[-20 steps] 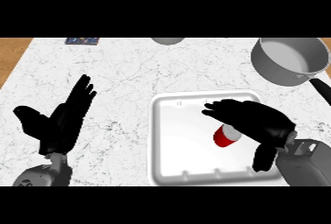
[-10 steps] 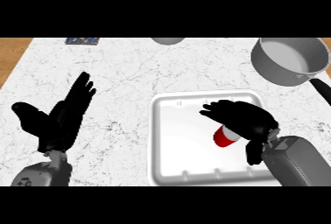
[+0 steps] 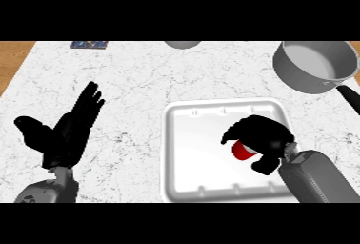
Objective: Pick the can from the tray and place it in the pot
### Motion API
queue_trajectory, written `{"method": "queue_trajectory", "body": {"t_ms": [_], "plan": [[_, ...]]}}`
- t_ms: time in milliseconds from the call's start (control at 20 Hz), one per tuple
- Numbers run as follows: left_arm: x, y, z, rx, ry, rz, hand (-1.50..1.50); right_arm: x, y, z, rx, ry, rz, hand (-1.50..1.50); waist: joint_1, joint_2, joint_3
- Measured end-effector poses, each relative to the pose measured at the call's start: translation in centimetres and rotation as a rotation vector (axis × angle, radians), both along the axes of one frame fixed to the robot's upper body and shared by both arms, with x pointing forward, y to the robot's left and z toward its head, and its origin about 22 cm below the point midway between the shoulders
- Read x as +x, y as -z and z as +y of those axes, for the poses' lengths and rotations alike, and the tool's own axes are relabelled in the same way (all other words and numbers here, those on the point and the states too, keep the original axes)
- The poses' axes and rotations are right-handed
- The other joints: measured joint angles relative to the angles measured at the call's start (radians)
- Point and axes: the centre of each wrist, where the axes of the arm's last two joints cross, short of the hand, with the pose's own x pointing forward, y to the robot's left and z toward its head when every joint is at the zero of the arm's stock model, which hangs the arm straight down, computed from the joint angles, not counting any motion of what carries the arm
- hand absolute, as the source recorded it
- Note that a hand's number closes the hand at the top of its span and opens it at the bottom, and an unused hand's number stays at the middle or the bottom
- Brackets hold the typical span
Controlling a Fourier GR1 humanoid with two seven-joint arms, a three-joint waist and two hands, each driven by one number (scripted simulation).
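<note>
A red can (image 3: 243, 151) lies in the white tray (image 3: 197, 143), mostly hidden under my right hand (image 3: 264, 138). That hand's fingers curl round the can from above, and only a small red patch shows at the hand's left side. The grey pot (image 3: 316, 64) stands at the back right of the counter, its black handle pointing to the right edge. My left hand (image 3: 67, 133) rests open at the left, fingers up, away from the tray.
A grey round object (image 3: 183, 44) shows at the counter's far edge, and a small dark card (image 3: 89, 44) lies at the back left. The marble counter meets a wooden strip (image 3: 10, 62) at the far left.
My right hand has pulled nearer over the tray and its fingers have curled round the can, hiding more of it. The left hand has barely shifted.
</note>
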Motion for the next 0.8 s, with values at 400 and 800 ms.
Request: {"method": "queue_trajectory", "body": {"t_ms": [400,800], "plan": [[0.1,0.0,0.2,-0.007,-0.007,-0.001,0.00,0.2,0.5,-0.3,0.084,-0.061,-0.041,1.50,-0.002,0.000,0.000],[-0.6,0.1,1.2,-0.005,-0.068,0.001,0.00,0.0,0.9,-15.6,0.064,0.669,-0.099,1.50,-0.073,-0.002,0.002]]}}
